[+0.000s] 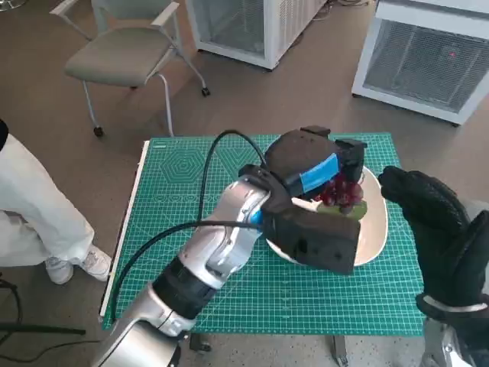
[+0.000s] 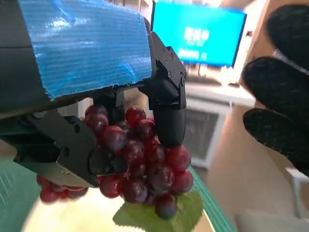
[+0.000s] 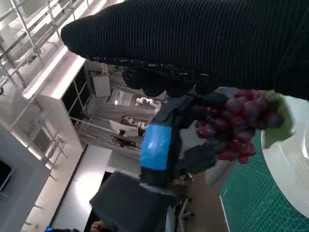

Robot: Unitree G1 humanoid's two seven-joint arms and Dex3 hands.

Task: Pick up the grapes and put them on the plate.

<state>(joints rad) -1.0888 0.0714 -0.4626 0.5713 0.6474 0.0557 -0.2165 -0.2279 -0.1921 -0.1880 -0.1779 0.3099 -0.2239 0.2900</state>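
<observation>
Grapes [image 1: 341,193] are pinched in your left hand [image 1: 317,172], hanging with their leaf directly over the white plate [image 1: 376,237], cluster drooping straight down. Whether they touch the plate yet, you can't tell. Your right hand [image 1: 432,222] hovers spread and empty beside the plate's far rim. Open green worktop [image 1: 183,183] lies behind for pulling back.

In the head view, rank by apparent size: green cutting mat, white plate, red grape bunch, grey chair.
1. Green cutting mat
2. Grey chair, farther from the camera
3. White plate, partly hidden
4. Red grape bunch
</observation>
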